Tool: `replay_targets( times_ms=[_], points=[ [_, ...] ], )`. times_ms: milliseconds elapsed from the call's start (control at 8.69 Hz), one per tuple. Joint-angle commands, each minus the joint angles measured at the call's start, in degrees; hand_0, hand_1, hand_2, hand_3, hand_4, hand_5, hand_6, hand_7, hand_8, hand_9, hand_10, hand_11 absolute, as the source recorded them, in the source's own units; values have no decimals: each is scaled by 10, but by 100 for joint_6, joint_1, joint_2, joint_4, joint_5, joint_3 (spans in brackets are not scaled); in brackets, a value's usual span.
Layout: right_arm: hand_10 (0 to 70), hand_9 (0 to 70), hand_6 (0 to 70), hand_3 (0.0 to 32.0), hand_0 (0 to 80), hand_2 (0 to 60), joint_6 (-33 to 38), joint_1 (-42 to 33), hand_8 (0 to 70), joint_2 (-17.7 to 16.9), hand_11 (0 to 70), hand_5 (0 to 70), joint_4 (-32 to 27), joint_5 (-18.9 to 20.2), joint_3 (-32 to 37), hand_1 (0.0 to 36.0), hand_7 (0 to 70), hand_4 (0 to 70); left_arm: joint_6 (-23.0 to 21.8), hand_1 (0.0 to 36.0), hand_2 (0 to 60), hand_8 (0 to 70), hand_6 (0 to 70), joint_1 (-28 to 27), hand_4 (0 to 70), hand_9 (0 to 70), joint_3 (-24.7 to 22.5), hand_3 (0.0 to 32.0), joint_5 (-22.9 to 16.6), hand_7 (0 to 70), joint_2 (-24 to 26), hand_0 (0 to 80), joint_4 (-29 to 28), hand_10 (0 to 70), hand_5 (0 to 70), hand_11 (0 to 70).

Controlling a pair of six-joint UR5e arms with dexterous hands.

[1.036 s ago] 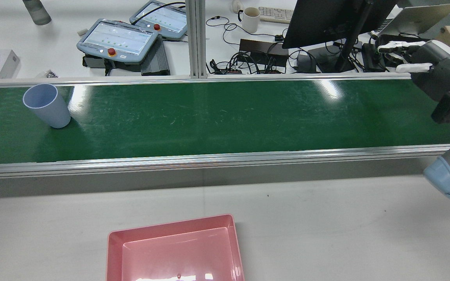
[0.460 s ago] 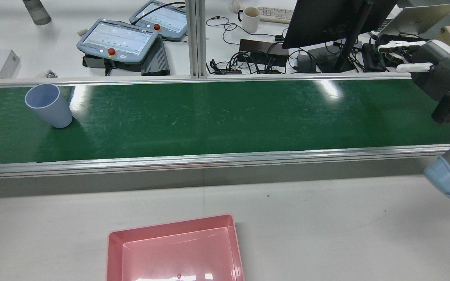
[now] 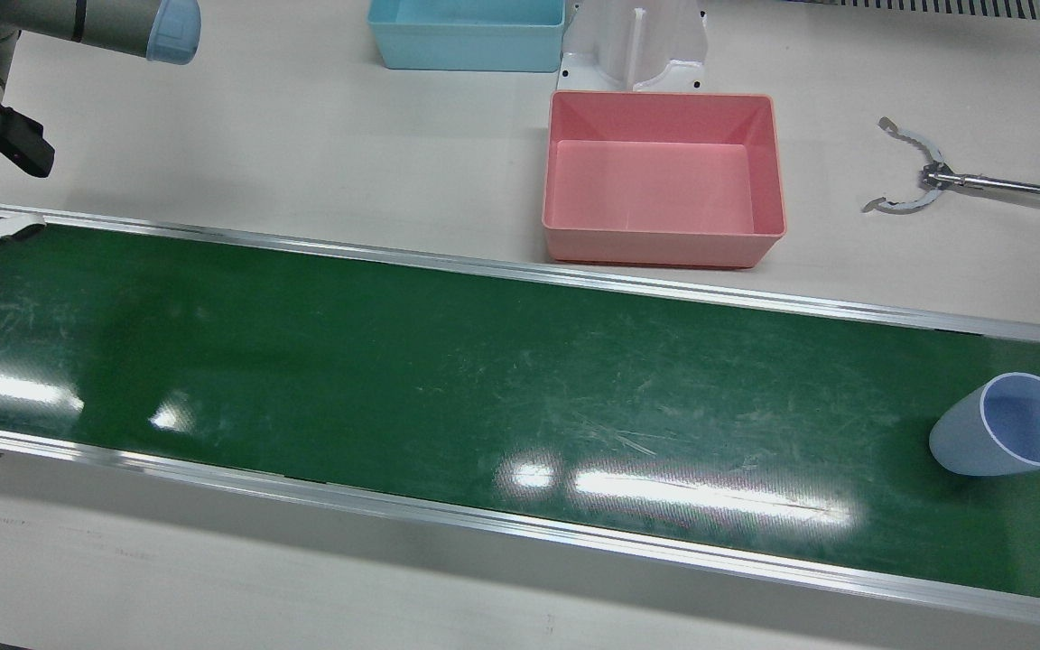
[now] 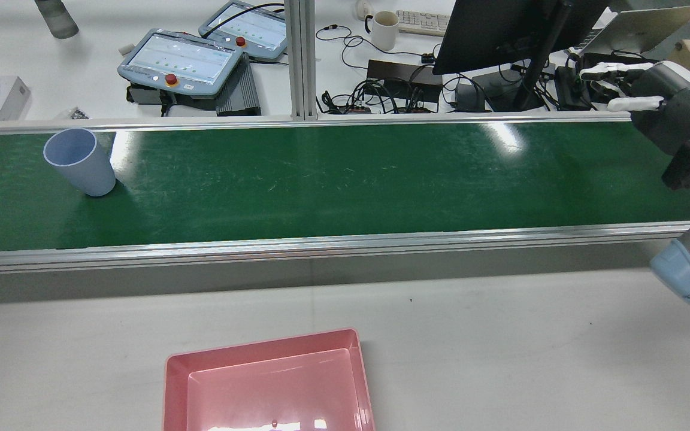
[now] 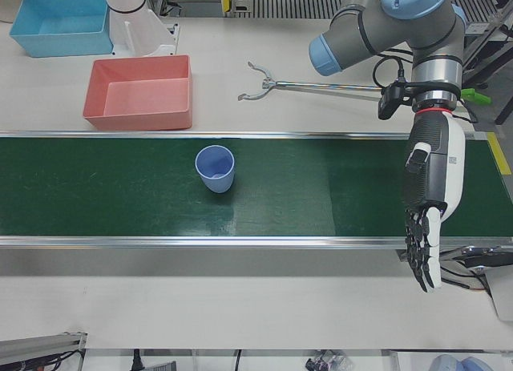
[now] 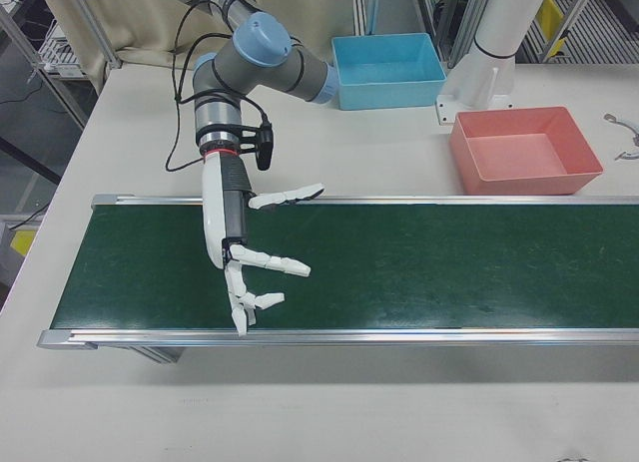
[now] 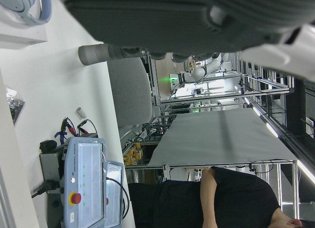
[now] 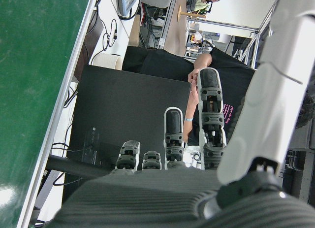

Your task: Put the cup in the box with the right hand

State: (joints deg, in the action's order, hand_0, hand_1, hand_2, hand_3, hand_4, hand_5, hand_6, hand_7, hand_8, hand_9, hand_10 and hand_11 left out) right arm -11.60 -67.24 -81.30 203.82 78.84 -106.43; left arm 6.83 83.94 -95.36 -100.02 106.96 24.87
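Pale blue plastic cup (image 5: 215, 168): upright on green conveyor belt (image 3: 448, 388); judged light, rigid, smooth; best grasped mid-wall. Right hand (image 6: 243, 252): fingers spread, nothing held.

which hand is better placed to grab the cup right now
Left. The left hand hangs open over the belt end nearer the cup. The right hand is open at the opposite end, though the task names it.
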Motion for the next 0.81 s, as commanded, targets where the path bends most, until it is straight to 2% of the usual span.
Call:
replay_targets(
  times_ms=[0,691],
  points=[
    [72,94,110,0,554,0,0,0,12,9,118,45,0,0,0,91,476,416,3,0,0,0,0,-1,0,0,0,0,0,0,0,0,0,0,0,0],
    [69,89,109,0,555,0,0,-9,11,0,114,44,0,0,0,89,467,413,3,0,0,0,0,-1,0,0,0,0,0,0,0,0,0,0,0,0]
  ],
)
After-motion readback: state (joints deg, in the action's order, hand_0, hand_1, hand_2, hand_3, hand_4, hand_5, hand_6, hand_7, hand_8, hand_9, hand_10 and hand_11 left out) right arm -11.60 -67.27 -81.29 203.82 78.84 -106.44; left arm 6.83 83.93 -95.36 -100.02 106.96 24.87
